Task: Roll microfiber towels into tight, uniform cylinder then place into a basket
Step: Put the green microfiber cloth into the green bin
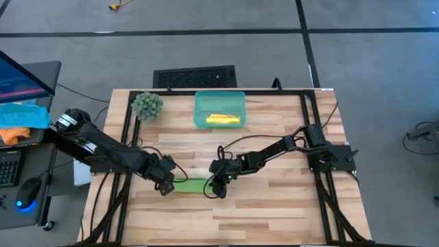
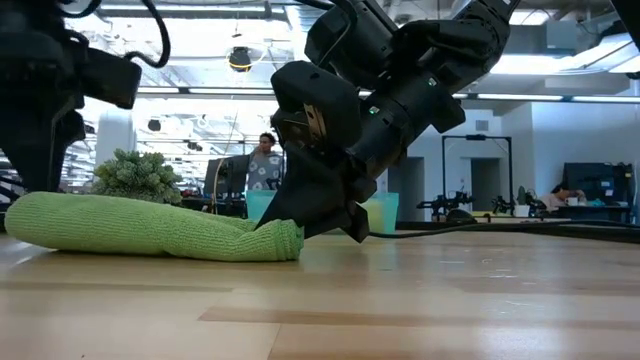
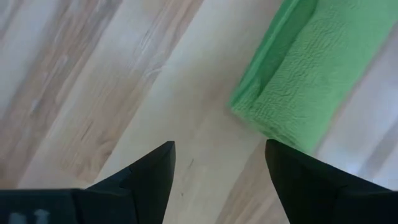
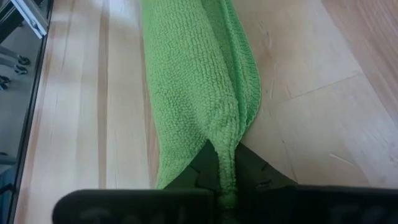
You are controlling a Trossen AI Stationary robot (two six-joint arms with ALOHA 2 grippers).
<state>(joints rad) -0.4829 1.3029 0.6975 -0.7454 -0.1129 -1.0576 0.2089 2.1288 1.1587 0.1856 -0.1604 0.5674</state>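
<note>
Right claw (image 4: pixel 227 177) clenched on one end of the green towel roll (image 1: pixel 193 185); left claw (image 3: pixel 217 165) released at the other. Regrip left, lift level to the basket (image 1: pixel 200 120).

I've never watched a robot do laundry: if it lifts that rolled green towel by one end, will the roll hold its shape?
Probably not fully. The green towel looks like soft terry, so it would likely sag. The right gripper pinches only one end, and the layers there look loose, so it may unroll. The left gripper is open beside the other end, giving no support.
</note>
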